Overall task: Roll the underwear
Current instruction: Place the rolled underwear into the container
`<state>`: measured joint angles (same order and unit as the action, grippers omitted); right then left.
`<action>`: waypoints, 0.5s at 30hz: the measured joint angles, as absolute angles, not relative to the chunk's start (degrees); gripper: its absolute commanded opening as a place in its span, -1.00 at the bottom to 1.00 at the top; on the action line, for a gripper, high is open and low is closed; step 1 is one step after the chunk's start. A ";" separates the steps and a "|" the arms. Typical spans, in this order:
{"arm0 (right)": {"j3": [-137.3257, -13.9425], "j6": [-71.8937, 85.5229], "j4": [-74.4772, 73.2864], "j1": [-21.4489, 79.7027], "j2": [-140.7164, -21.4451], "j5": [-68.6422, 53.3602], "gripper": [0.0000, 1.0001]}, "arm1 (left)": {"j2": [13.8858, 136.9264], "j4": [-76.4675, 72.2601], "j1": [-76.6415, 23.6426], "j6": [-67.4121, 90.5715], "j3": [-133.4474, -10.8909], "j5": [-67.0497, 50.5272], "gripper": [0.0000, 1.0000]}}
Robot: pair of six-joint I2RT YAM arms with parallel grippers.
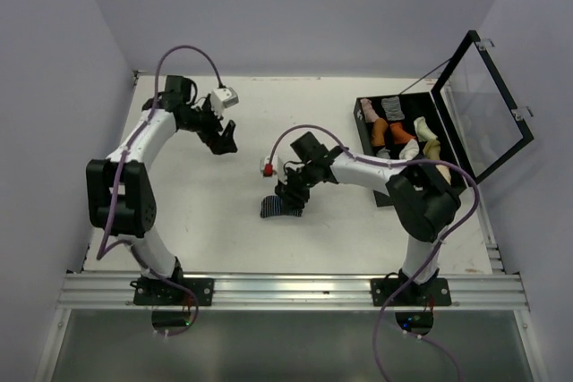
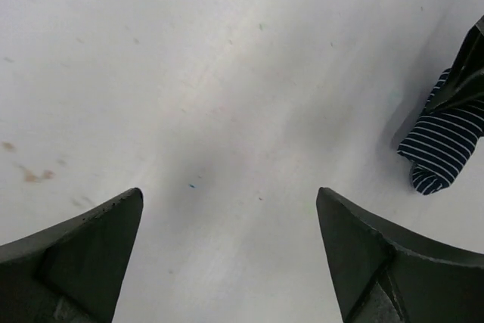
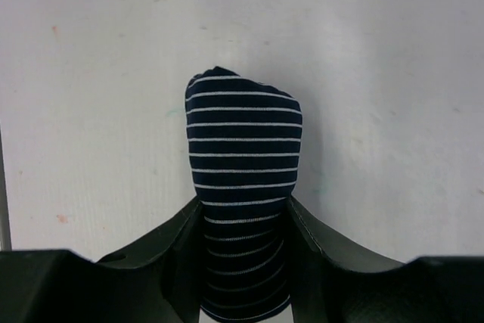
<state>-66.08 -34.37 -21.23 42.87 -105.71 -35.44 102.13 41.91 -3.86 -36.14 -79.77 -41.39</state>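
Observation:
The underwear (image 1: 276, 207) is a navy roll with thin white stripes, lying on the white table near its middle. My right gripper (image 1: 292, 194) is shut on it; in the right wrist view the roll (image 3: 243, 156) sticks out between the two black fingers (image 3: 175, 243), squeezed at its near end. The roll also shows at the right edge of the left wrist view (image 2: 446, 141). My left gripper (image 1: 223, 140) is open and empty over bare table at the back left, well apart from the roll; its two fingertips (image 2: 106, 225) stand wide apart.
An open black case (image 1: 405, 136) with a clear lid (image 1: 483, 105) stands at the back right, holding several rolled garments. Purple-grey walls close in the table on three sides. A metal rail (image 1: 286, 291) runs along the near edge.

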 measured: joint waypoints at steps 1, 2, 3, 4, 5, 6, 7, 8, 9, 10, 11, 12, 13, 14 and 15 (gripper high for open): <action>-66.81 -32.27 -21.50 41.17 -105.86 -35.99 -1.00 | 99.72 39.53 -3.88 -35.18 -79.75 -40.77 1.00; -67.20 -30.79 -21.65 39.90 -105.86 -36.25 -1.00 | 97.51 37.28 -3.88 -34.02 -79.70 -40.05 1.00; -67.75 -29.02 -21.98 38.39 -105.80 -36.91 -1.00 | 95.46 34.72 -3.88 -32.51 -79.40 -39.44 1.00; -68.23 -27.29 -21.98 37.21 -105.78 -37.32 -1.00 | 93.54 32.03 -3.88 -30.50 -78.87 -38.57 1.00; -68.60 -25.65 -22.09 36.29 -105.58 -37.67 -1.00 | 91.88 29.45 -3.88 -28.62 -78.22 -37.50 1.00; -68.71 -24.12 -22.09 35.42 -105.23 -38.20 -1.00 | 90.45 27.18 -3.88 -26.26 -77.58 -36.51 1.00; -68.71 -22.63 -22.37 34.46 -104.55 -38.72 -1.00 | 89.52 25.17 -3.88 -24.21 -77.08 -35.62 1.00; -68.71 -21.21 -22.76 33.52 -103.55 -38.98 -1.00 | 88.60 22.98 -3.88 -21.32 -76.53 -33.85 1.00; -68.71 -19.97 -23.09 32.36 -102.43 -39.40 -1.00 | 88.03 20.91 -3.88 -18.50 -76.16 -32.29 1.00; -68.71 -19.03 -23.24 31.31 -101.36 -39.81 -1.00 | 87.90 19.59 -3.86 -16.14 -76.12 -31.40 1.00; -68.71 -18.04 -23.33 29.74 -99.85 -40.03 -1.00 | 88.01 18.41 -3.75 -14.39 -76.18 -31.44 1.00; -68.71 -17.26 -23.38 27.79 -98.24 -40.07 -1.00 | 88.31 17.91 -3.68 -13.10 -76.38 -31.64 1.00; -68.71 -16.58 -23.57 25.58 -96.57 -40.10 -1.00 | 88.82 17.63 -3.66 -11.79 -76.66 -32.18 1.00; -68.69 -16.10 -23.99 23.18 -94.87 -40.03 -1.00 | 89.43 17.30 -3.66 -10.39 -77.06 -32.67 1.00; -68.69 -15.81 -24.58 20.51 -93.17 -39.99 -1.00 | 90.08 16.80 -3.68 -8.82 -77.30 -32.91 1.00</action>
